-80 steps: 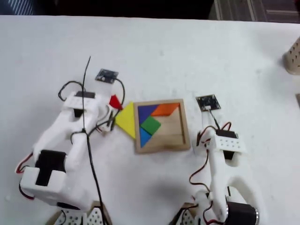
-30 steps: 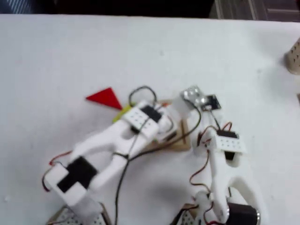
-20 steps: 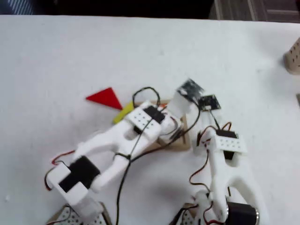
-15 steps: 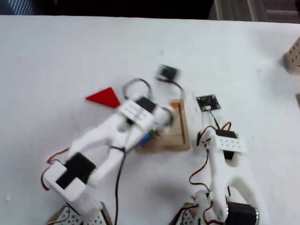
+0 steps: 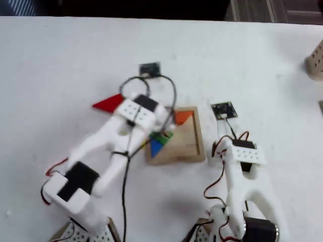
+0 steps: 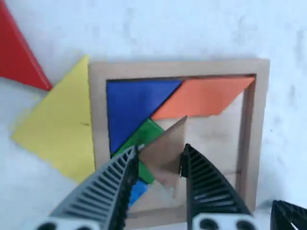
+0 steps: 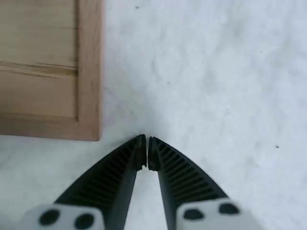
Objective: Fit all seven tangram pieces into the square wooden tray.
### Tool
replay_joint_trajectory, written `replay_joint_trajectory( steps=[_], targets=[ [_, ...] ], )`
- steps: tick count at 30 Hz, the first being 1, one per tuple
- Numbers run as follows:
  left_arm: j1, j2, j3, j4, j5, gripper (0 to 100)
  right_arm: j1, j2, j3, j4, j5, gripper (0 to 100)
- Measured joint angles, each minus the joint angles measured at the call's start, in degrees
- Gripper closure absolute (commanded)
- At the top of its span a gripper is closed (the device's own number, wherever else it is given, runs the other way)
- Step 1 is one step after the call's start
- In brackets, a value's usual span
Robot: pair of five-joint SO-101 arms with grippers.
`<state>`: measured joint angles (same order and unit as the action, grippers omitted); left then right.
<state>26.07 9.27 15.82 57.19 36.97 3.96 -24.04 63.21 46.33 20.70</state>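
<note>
Gripping a brown triangle (image 6: 165, 155) in my left tool (image 6: 159, 152), over the square wooden tray (image 6: 258, 120) where green piece (image 6: 144, 136) meets bare floor. Yellow triangle (image 6: 57, 124) touches tray's outer edge. Right tool (image 7: 147, 153) closed empty, beside tray corner.

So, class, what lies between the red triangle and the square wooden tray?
The yellow triangle, in the left wrist view: it lies flat against the outside of the tray, with the red triangle on its other side.

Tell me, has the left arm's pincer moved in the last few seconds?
Yes. The left pincer swung right in the high view, from beside the yellow triangle outside the wooden tray to above the tray, gripping a brown triangle.
</note>
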Motion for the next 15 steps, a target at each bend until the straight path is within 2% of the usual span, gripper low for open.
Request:
replay_joint_trajectory(
  steps=[5,12,15],
  targets=[
    [3.52,0.35,0.00,0.18,0.00,87,0.00,0.00,0.00,0.00,0.00,98.1],
    [4.48,0.53,0.00,0.18,0.09,65,-0.09,0.00,0.00,0.00,0.00,98.1],
    [4.48,0.53,1.05,0.18,0.09,64,0.00,0.00,0.00,0.00,0.00,98.1]
  ],
)
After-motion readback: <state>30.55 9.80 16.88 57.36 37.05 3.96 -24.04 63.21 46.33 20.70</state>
